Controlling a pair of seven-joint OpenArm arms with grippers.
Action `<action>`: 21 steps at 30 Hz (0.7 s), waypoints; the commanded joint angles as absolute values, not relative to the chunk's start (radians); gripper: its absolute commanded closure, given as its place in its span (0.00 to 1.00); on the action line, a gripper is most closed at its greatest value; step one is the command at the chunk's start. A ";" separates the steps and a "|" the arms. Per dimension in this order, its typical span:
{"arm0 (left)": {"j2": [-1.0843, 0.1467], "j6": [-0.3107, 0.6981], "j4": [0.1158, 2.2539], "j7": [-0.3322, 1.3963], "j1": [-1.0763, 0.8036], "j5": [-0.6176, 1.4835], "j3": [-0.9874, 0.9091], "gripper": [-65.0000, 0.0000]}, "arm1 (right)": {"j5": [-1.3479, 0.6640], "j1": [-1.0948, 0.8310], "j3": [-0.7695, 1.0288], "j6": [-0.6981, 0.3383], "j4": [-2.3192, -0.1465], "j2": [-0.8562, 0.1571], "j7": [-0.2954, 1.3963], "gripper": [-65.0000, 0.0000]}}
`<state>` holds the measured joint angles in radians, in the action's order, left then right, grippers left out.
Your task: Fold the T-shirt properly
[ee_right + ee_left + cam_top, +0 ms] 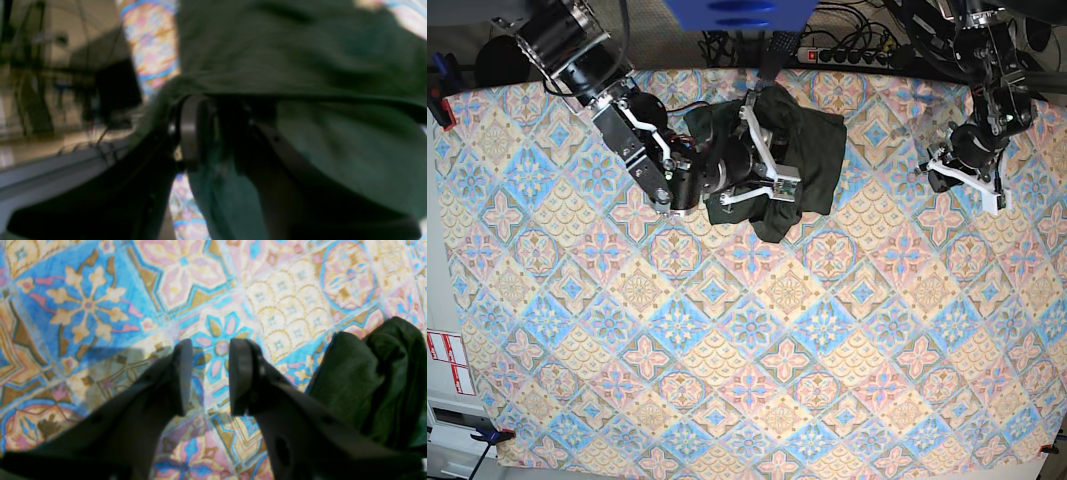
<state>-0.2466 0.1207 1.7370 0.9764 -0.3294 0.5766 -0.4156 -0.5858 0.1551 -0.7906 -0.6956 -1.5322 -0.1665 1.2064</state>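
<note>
Right gripper [213, 133] stood partly open among the folds of the bunched dark olive-green knit T-shirt [300, 60]. Left gripper [210, 376] stood partly open, empty, above patterned tablecloth [100, 306].

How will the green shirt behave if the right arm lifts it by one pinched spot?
Probably floppy: the shirt lies bunched in soft folds on the patterned cloth. It would likely droop and unfold around the right pincer, whose fingers are buried in fabric. It looks unlikely to slip once pinched.
</note>
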 commanded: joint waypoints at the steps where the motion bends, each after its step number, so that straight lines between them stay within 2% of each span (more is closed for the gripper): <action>1: -0.260 0.124 1.755 0.960 -0.323 0.582 -0.420 0.72 | -0.601 0.200 -0.814 -0.698 -1.540 -0.162 1.188 0.76; 6: -0.260 0.124 1.768 0.961 -0.323 0.582 -0.420 0.72 | -0.602 0.259 -0.931 -0.698 -1.531 -0.162 1.188 0.76; 10: -0.262 0.125 1.824 0.963 -0.329 0.582 -0.417 0.72 | -0.602 0.260 -0.943 -0.698 -1.540 -0.162 1.188 0.76; 14: -0.308 0.125 1.894 0.963 -0.332 0.584 -0.277 0.72 | -0.601 0.259 -0.828 -0.698 -1.595 -0.163 1.187 0.76; 21: -0.337 0.125 1.946 0.963 -0.325 0.584 -0.038 0.72 | -0.605 0.202 -0.605 -0.698 -1.653 -0.277 1.162 0.76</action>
